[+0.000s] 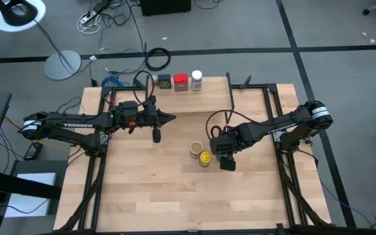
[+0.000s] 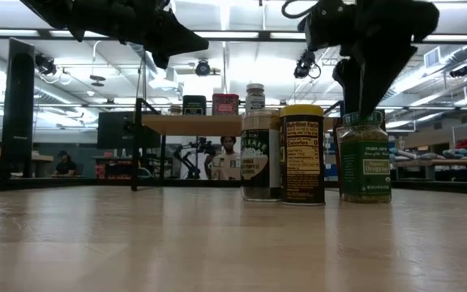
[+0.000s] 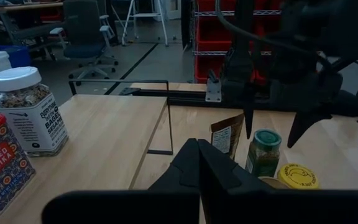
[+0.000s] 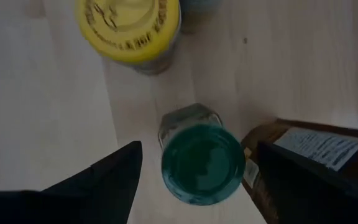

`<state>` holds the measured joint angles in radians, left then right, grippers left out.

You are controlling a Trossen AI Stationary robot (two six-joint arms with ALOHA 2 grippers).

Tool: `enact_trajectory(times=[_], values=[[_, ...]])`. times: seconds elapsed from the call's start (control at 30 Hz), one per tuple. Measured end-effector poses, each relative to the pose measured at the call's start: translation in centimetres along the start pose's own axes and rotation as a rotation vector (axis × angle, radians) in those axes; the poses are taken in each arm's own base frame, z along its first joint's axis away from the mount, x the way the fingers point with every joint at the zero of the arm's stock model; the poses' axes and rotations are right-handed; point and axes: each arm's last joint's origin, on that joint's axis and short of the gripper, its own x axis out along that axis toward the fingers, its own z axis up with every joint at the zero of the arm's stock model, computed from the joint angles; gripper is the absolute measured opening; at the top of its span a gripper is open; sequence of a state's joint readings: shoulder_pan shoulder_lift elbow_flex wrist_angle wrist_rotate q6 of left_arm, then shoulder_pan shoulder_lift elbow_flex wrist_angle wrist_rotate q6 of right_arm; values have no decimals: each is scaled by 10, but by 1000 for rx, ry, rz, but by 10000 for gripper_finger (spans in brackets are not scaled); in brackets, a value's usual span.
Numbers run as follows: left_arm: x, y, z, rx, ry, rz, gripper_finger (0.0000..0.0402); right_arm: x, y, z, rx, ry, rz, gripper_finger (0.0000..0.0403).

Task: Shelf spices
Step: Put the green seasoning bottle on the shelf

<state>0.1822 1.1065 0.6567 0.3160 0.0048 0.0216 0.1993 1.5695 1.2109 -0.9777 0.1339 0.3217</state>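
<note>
The shelf (image 1: pixel 253 98) stands along the table's far edge. On its top board stand a dark tin (image 1: pixel 164 81), a red tin (image 1: pixel 180 81) and a white-lidded jar (image 1: pixel 196 80). Mid-table, a tan-capped jar (image 1: pixel 196 149), a yellow-lidded jar (image 1: pixel 205 158) and a green jar (image 4: pixel 202 163) stand on their bases, close together. A brown pouch (image 4: pixel 319 155) is beside the green jar. My right gripper (image 4: pixel 197 180) is open and points down over the green jar, one finger on each side of its lid, apart from it. My left gripper (image 1: pixel 172 117) is shut and hovers by the shelf's front edge.
Black frame rails (image 1: pixel 96 176) run along the table's left and right sides. Bare wood (image 1: pixel 175 202) lies toward the near edge. Cables (image 1: pixel 220 121) loop behind my right arm. Beyond the table are floor cables, a lamp base and office furniture.
</note>
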Motion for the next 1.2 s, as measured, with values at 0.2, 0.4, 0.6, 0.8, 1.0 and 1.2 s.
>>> enact_trajectory(times=[0.2, 0.4, 0.6, 0.8, 1.0, 1.2], values=[[0, 0, 0, 0, 1, 0, 1, 9, -2, -7, 20, 33, -23, 313], [0, 0, 0, 0, 1, 0, 1, 18, -1, -10, 22, 22, -4, 305], [0, 0, 0, 0, 1, 0, 1, 21, -1, -11, 21, 22, -1, 252], [0, 0, 0, 0, 1, 0, 1, 20, 0, -11, 23, 18, 14, 196], [0, 0, 0, 0, 1, 0, 1, 20, 0, -9, 24, 10, 24, 196], [0, 0, 0, 0, 1, 0, 1, 20, 1, -9, 24, 9, 25, 196]])
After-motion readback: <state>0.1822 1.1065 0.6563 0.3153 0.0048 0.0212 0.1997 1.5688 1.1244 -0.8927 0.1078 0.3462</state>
